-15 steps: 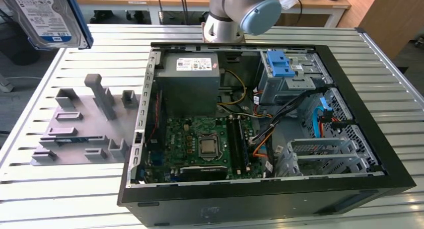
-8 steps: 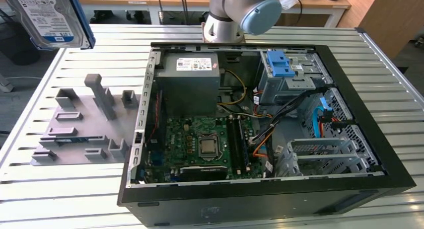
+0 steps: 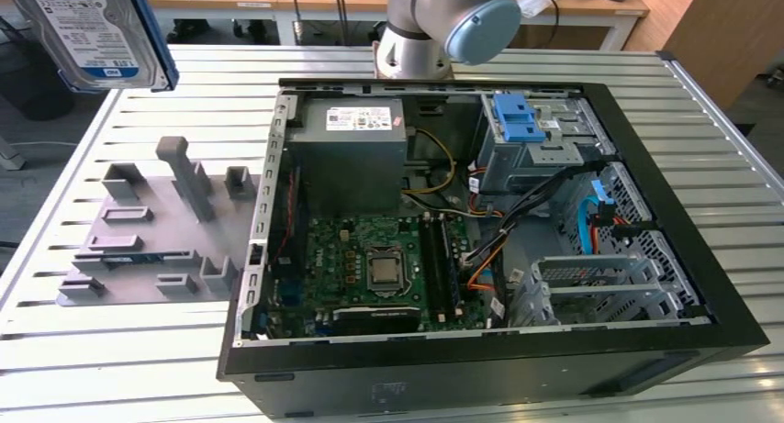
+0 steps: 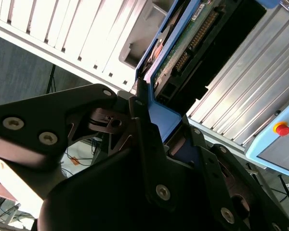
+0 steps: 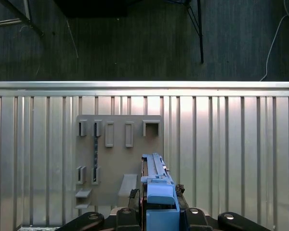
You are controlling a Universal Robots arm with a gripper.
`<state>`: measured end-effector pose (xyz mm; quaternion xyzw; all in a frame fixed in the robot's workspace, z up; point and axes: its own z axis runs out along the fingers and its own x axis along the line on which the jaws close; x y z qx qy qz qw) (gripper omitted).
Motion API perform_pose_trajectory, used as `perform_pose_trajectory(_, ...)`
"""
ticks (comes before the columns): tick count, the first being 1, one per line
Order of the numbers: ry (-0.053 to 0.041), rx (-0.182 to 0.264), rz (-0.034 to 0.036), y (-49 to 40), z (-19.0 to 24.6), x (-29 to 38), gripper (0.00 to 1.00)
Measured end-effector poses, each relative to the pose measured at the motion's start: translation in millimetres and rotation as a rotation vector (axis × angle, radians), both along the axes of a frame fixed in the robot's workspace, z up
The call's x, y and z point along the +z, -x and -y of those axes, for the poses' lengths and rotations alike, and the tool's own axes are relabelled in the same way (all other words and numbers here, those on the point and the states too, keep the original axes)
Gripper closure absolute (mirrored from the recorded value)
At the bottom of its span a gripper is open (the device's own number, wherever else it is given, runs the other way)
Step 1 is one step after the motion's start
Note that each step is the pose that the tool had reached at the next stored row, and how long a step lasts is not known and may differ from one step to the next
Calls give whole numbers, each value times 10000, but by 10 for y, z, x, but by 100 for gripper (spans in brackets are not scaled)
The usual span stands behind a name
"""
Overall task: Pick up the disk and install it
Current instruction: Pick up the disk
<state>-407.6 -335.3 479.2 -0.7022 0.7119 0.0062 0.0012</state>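
High over the grey holder plate point(image 3: 147, 230) on the counter point(image 3: 123, 368), my gripper point(image 5: 156, 204) clenches the disk point(image 3: 105, 33) by its blue carrier edges, on edge, I think, so it hangs clear of the plate's slots and the computer case point(image 3: 490, 372).

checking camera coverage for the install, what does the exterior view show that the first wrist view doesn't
Exterior view: the open computer case with its motherboard, grey power supply box and light-blue latch, plus the arm. First wrist view: the gripper shut on the disk by its blue frame, and dark floor past the table. Both: the disk held in the air, the grey fixture plate and the table.
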Motion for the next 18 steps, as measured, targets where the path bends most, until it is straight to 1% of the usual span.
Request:
perform_pose_trajectory(4,0,0,0,-2,0,2,64)
perform_pose_trajectory(7,0,0,-1,-2,0,19,64)
perform_pose_trajectory(11,0,2,-1,-7,5,20,64)
perform_pose_trajectory(18,-1,0,-1,-57,20,20,64)
